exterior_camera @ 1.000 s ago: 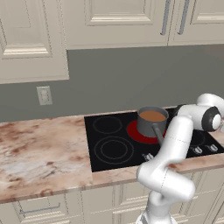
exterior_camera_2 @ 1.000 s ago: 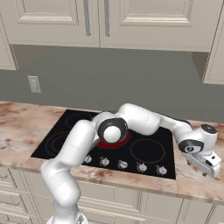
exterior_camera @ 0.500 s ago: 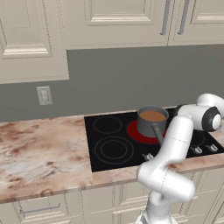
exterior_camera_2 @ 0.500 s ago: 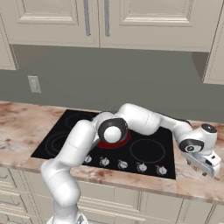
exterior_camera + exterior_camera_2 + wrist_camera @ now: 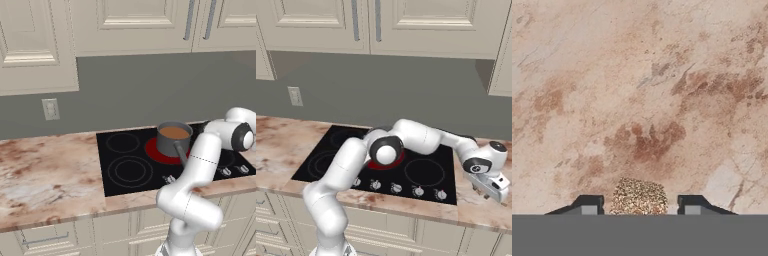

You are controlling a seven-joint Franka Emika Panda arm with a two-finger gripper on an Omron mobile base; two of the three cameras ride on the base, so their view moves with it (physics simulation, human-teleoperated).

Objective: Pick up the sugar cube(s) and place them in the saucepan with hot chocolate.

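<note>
We have the sugar cube (image 5: 639, 197) sitting between our fingers (image 5: 587, 206) on the marbled countertop (image 5: 662, 100) (gaps at both sides, so not yet grasping). We should close squarely before lifting toward the saucepan (image 5: 173, 139).

sugar cube (image 5: 638, 196): 1 | saucepan (image 5: 173, 138): 1 | control knobs (image 5: 396, 188): 5 | wall outlet (image 5: 50, 109): 1

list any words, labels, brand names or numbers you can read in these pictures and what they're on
None: no readable text in any view.
Stove knobs: no legible markings; too small to tell.
Cooktop: burner rings only, no brand.
Saucepan: plain grey, no label.
Wall outlet: blank.
Sugar cube between the fingers: speckled, unmarked.
</note>
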